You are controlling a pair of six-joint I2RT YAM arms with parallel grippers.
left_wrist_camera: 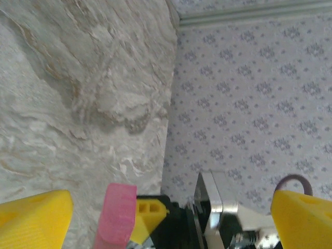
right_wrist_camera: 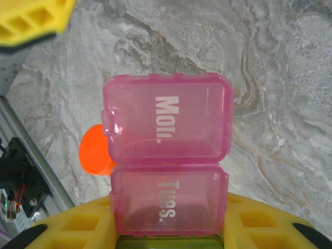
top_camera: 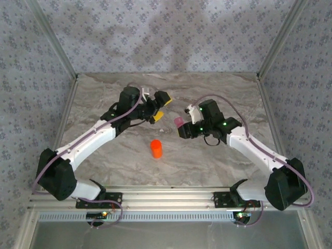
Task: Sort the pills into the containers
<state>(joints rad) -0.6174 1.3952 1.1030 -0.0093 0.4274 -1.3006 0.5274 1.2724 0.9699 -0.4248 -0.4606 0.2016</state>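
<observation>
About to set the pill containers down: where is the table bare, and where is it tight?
Bare: the far table strip along the back wall, and the near stretch between the orange bottle and the front rail. Crowded: mid-table, where the open left hand, the right hand gripping the containers and the bottle sit close together.

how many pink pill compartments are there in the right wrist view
2. The Mon compartment is the outer one, over the table; the Tues compartment joins it, gripped in the right tool. A green compartment peeks out beneath, so more may be hidden.
</observation>
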